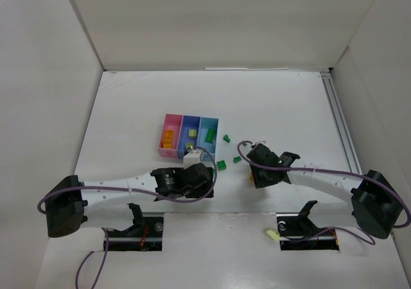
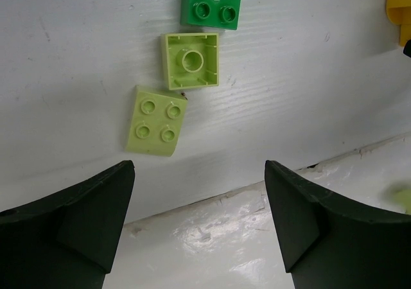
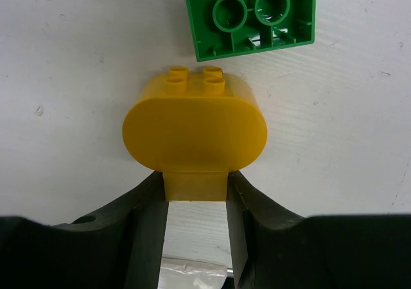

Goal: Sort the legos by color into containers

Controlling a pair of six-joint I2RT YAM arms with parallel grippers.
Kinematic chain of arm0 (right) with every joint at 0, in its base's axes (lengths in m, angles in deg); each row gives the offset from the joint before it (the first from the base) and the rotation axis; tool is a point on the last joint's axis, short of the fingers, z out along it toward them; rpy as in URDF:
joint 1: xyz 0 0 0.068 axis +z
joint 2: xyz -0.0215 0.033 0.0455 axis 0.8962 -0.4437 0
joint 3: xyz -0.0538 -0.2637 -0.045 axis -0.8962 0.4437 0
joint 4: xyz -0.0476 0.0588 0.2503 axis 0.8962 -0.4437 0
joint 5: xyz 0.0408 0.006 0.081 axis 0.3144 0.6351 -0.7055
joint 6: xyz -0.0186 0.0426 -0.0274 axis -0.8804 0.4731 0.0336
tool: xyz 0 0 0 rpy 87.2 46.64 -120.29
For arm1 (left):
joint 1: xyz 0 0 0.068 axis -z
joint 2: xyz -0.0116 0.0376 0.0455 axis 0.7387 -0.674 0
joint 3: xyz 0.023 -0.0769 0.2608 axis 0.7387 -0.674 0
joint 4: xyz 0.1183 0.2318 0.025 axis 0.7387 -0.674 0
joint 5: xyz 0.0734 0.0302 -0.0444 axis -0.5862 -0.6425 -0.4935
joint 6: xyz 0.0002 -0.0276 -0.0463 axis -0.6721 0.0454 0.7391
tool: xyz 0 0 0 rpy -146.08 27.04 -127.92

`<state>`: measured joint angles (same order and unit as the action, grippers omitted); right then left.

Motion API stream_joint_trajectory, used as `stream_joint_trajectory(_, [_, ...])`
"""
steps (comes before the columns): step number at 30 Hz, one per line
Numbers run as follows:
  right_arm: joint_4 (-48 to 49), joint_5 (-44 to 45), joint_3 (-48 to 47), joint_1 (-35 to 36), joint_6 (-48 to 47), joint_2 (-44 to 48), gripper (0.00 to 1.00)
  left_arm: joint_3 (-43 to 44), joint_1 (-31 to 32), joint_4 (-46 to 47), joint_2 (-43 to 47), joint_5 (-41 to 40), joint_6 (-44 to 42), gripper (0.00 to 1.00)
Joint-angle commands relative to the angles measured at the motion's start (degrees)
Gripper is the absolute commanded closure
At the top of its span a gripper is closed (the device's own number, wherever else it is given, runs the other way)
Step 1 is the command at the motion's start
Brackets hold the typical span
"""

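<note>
In the top view the row of bins (image 1: 190,117) stands mid-frame, the left gripper (image 1: 191,157) crowding its lower edge. Small green bricks (image 1: 221,165) dot the gap toward the right gripper (image 1: 252,173). Bare tabletop (image 1: 282,103) spreads at upper right. In the right wrist view, an upturned green brick (image 3: 250,16) sits just above the held yellow oval brick (image 3: 194,128).

The white table (image 1: 128,109) carries three joined bins (image 1: 170,153) in a row near its middle: pink on the left, then purple-blue, then light blue. Right of them lies a dark green brick (image 1: 226,137), with two more nearer. A lime brick (image 2: 157,121) lies studs up, close beside a second lime brick (image 2: 190,61) that is turned over.
</note>
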<state>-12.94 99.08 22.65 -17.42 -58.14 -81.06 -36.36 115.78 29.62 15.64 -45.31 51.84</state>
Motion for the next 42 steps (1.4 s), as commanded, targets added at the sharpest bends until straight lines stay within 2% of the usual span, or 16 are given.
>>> stream_joint_trajectory(1, [1.5, 0.2, -2.4, 0.6, 0.7, 0.7, 0.64, 0.9, 0.2, -1.0, 1.6, -1.2, 0.6, 0.21])
stream_joint_trajectory(7, [2.7, 0.7, -3.0, 0.6, 0.7, 0.7, 0.67, 0.9, 0.2, -1.0, 2.1, -1.2, 0.6, 0.21])
stream_joint_trajectory(8, [2.7, 0.7, -3.0, 0.6, 0.7, 0.7, 0.71, 0.9, 0.2, -1.0, 2.6, -1.2, 0.6, 0.21])
stream_joint_trajectory(16, [3.7, -0.2, -5.5, 0.6, -4.1, 5.3, 0.84, 0.9, 0.2, 0.1, 5.8, -1.7, 0.0, 0.2])
stream_joint_trajectory(19, [8.3, -5.5, -5.5, 0.6, -11.3, 7.7, 0.84, 0.9, 0.2, 2.8, 7.4, -1.7, -2.1, 0.16])
stream_joint_trajectory(21, [11.6, -12.7, -5.5, 0.6, -15.6, 8.8, 0.85, 1.4, 0.2, 5.2, 8.7, -1.7, -4.2, 0.12])
stream_joint_trajectory(24, [16.9, -21.2, -5.5, 0.6, -22.6, 11.0, 0.87, 4.0, 0.2, 9.6, 11.2, -1.7, -8.9, 0.0])
stream_joint_trajectory(28, [19.9, -27.2, -6.0, 0.6, -28.2, 12.4, 0.89, 7.1, 0.2, 15.4, 13.7, -0.6, -16.3, 0.0])
stream_joint_trajectory(31, [22.6, -34.3, -6.0, 0.6, -32.3, 14.6, 0.92, 8.2, -2.6, 19.1, 13.7, 5.1, -20.3, 0.0])
stream_joint_trajectory(36, [24.6, -39.8, -7.1, 0.6, -35.4, 17.1, 0.93, 10.0, -6.9, 21.2, 9.6, 14.0, -22.2, 0.0])
stream_joint_trajectory(42, [25.1, -41.5, -8.2, 0.6, -36.4, 17.1, 0.96, 11.7, -7.4, 20.5, 6.5, 14.6, -22.2, 0.0])
